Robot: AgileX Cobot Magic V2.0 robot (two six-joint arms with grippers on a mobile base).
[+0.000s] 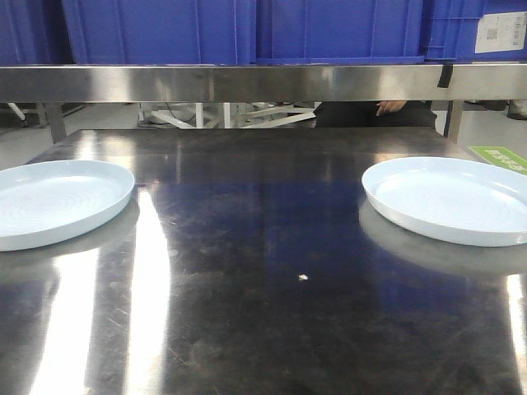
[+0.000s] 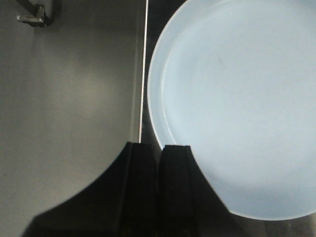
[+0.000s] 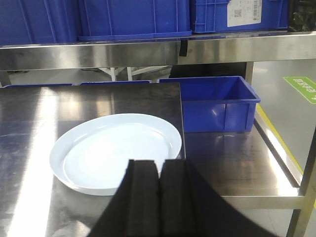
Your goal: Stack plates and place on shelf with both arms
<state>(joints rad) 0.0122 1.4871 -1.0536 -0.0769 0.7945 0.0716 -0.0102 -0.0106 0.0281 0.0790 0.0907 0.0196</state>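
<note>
On the steel tabletop (image 1: pixel 263 247), one plate (image 1: pixel 58 202) lies at the left edge and the other plate (image 1: pixel 453 197) at the right edge, well apart. Above the far edge runs the shelf (image 1: pixel 247 82) bearing blue crates (image 1: pixel 247 29). Left gripper (image 2: pixel 159 148) and right gripper (image 3: pixel 159 165) each have their fingers pressed together, holding nothing.

I see a dark, scratched steel bench (image 1: pixel 263 247) streaked with bright reflected light. To its right a blue crate (image 3: pixel 217 103) sits on a lower steel ledge (image 3: pixel 237 158). Pale grey floor (image 3: pixel 276 74) beyond carries a green marking (image 3: pixel 301 89) and a yellow line (image 3: pixel 279 143).
</note>
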